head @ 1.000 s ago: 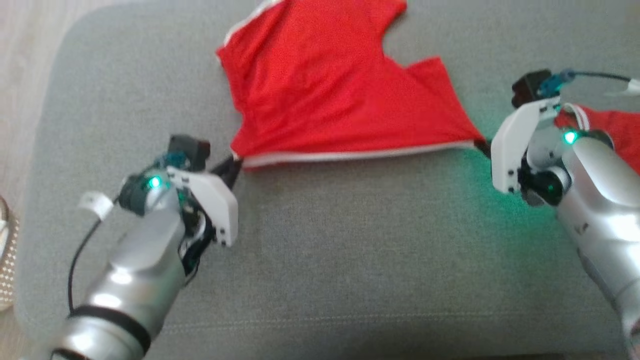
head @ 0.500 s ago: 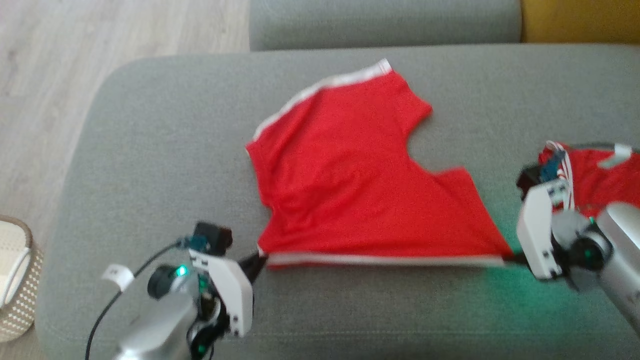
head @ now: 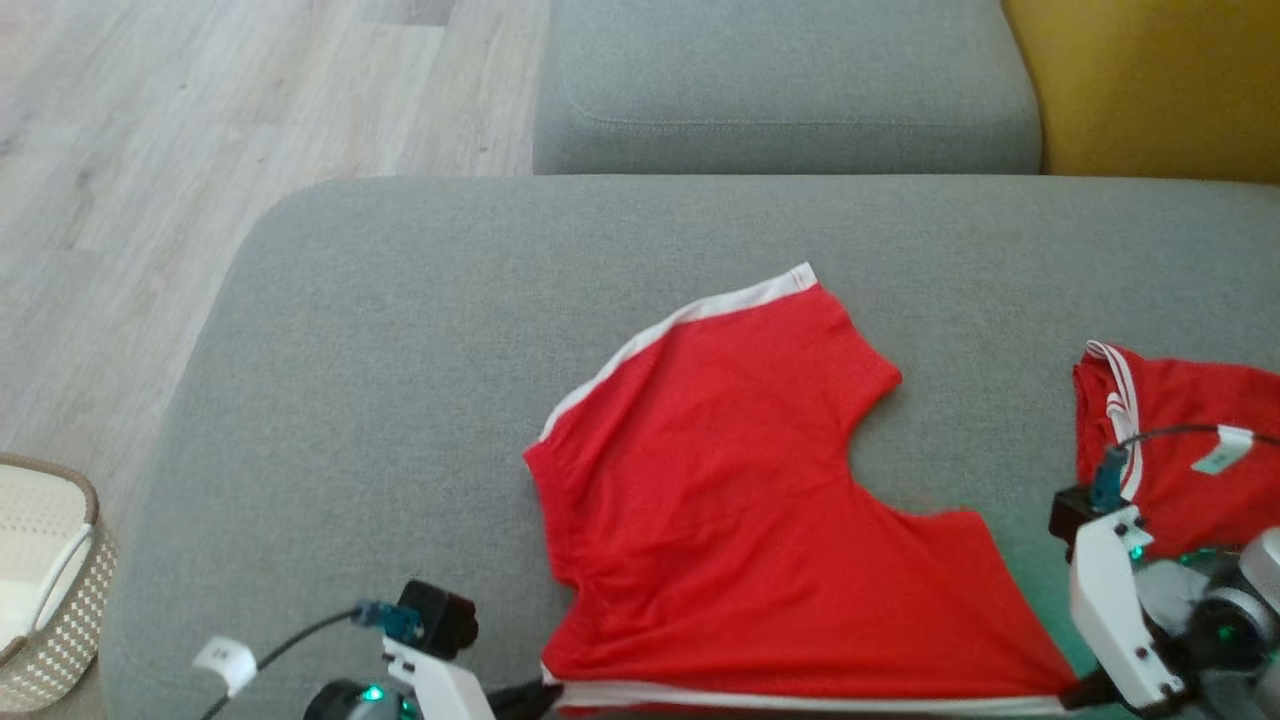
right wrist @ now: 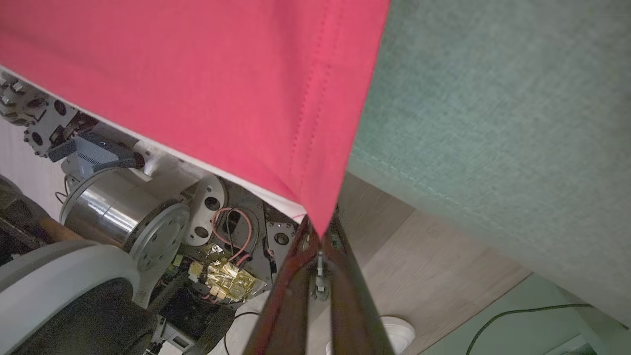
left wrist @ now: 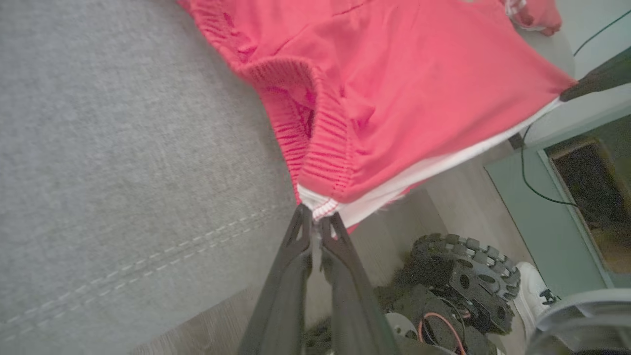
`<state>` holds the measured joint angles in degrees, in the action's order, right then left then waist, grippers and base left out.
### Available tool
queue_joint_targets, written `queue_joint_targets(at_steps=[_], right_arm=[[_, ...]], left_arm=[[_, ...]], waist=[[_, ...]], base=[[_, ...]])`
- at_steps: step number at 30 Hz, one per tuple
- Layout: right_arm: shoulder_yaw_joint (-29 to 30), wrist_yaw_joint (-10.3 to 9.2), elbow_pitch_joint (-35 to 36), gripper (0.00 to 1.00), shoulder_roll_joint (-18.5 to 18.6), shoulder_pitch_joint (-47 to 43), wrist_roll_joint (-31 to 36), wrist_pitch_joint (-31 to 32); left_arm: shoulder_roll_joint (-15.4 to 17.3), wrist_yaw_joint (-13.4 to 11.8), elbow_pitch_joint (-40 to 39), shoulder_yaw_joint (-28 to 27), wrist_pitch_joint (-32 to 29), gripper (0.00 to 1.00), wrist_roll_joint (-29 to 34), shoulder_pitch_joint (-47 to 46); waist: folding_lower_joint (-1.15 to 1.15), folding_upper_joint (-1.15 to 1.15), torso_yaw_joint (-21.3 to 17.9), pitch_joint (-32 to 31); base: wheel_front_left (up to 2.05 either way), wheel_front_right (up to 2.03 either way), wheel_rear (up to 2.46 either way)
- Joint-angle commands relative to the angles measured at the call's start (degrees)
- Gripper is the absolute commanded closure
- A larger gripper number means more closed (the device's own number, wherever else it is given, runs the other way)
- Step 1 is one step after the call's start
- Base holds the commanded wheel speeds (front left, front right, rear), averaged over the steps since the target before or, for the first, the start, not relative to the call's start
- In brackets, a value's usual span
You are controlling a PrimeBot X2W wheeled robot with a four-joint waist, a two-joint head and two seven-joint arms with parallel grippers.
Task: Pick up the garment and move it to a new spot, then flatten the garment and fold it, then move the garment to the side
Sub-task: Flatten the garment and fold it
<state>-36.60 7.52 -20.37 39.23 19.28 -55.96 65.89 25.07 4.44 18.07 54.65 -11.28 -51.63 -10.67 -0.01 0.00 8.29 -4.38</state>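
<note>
basket [head: 40, 560]: far left on the floor, well apart from the work.
sofa cushion [head: 400, 350]: grey, carrying the garment.
left gripper [left wrist: 315, 224]: fingers together, pinched on the near left corner of the garment, at the white trim just beside the ribbed waistband.
garment [head: 740, 520]: red shorts with white trim, spread on the cushion right of centre, mostly flat, a few wrinkles by the waistband on the left.
held edge: white-trimmed side pulled straight, running left to right from one gripper to the other, along the cushion's near edge.
right gripper [right wrist: 320, 231]: fingers together, clamped on the near right corner of the garment.
second red garment [head: 1190, 440]: folded at far right on the cushion, beyond the right gripper, apart from the shorts.
deciding relation: whole cloth lying forward of both grippers, away from the robot; long axis across, neither arm nearer, one corner each.
likely step: flattening by an even pull, then a release of both corners.
</note>
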Motion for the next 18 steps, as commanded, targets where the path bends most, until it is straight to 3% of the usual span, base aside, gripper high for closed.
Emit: queue_joint_targets(at_steps=[1,5,8,13,18], right_arm=[[1.3,-0.03,1.5,1.0,3.0,0.3,0.1,0.6],[4.7,-0.03,6.7,1.0,3.3,-1.6,2.1,3.4],[8.6,-0.03,9.1,1.0,1.2,-1.8,3.5,4.3],[17.0,-0.03,11.3,1.0,-5.2,1.3,8.0,3.0],[21.8,-0.03,10.3,1.0,-11.4,7.0,11.8,1.2]], left_arm=[[2.4,-0.6,-1.8,-2.4,0.1,1.0,-0.3,-2.3],[4.0,-2.5,-8.2,-2.5,0.3,1.0,-0.1,-0.3],[4.7,-3.9,-11.3,-3.1,0.9,1.0,0.4,0.0],[4.2,-5.7,-15.1,-6.4,1.8,1.0,-1.3,-2.1],[3.1,-6.1,-16.1,-9.0,2.5,1.0,-2.9,-4.9]], waist=[[0.01,0.0,0.1,-0.1],[0.01,0.0,0.2,0.1],[0.01,0.0,0.5,0.7],[0.01,0.0,1.7,2.3],[0.01,0.0,3.1,5.0]], base=[[0.0,0.0,0.0],[0.0,0.0,0.0],[0.0,0.0,0.0],[0.0,0.0,0.0],[0.0,0.0,0.0]])
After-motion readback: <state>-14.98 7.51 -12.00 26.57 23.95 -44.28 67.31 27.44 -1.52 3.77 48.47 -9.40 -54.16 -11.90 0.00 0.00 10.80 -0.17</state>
